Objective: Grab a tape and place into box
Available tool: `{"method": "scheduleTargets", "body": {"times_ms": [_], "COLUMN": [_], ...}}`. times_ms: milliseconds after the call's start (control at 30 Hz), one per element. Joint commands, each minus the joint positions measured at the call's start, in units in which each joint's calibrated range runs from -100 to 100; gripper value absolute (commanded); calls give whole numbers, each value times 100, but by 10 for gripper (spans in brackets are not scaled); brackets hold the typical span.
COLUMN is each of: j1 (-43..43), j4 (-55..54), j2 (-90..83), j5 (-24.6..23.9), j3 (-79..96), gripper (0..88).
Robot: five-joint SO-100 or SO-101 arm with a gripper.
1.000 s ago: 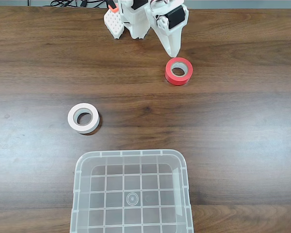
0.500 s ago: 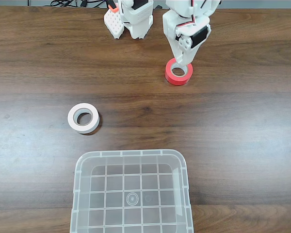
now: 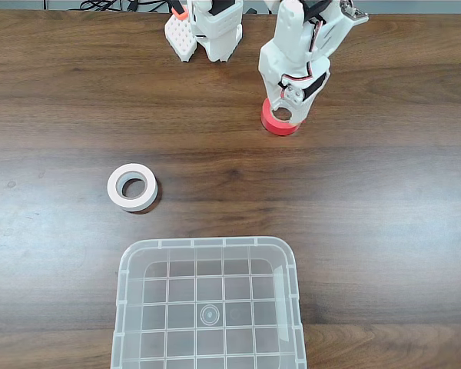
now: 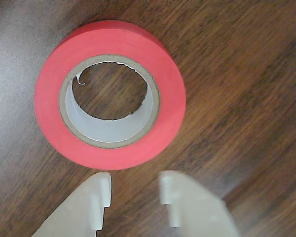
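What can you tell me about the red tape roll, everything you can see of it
The red tape is a small ring with a smooth, matte-looking red wrap around a grey inner core with a brownish edge, where a small torn curl sticks inward. It lies flat on the dark wooden table, hole upward, the wood showing through. In the fixed view it sits near the far edge, partly covered by the arm. The gripper is open just beside it in the wrist view, not gripping it.

A dark wood-grain table (image 3: 384, 200) fills the scene (soft glare on its left), cables (image 3: 107, 5) behind.
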Motion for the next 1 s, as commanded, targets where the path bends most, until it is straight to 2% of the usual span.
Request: {"method": "scheduleTargets", "body": {"times_ms": [0,767,967], "j1": [-341,-495,-451], "j4": [-177,-1573,-1770], "j2": [28,52,165], "j5": [106,264,354], "j3": [-220,1103,1103], "gripper": [273,270,134]}}
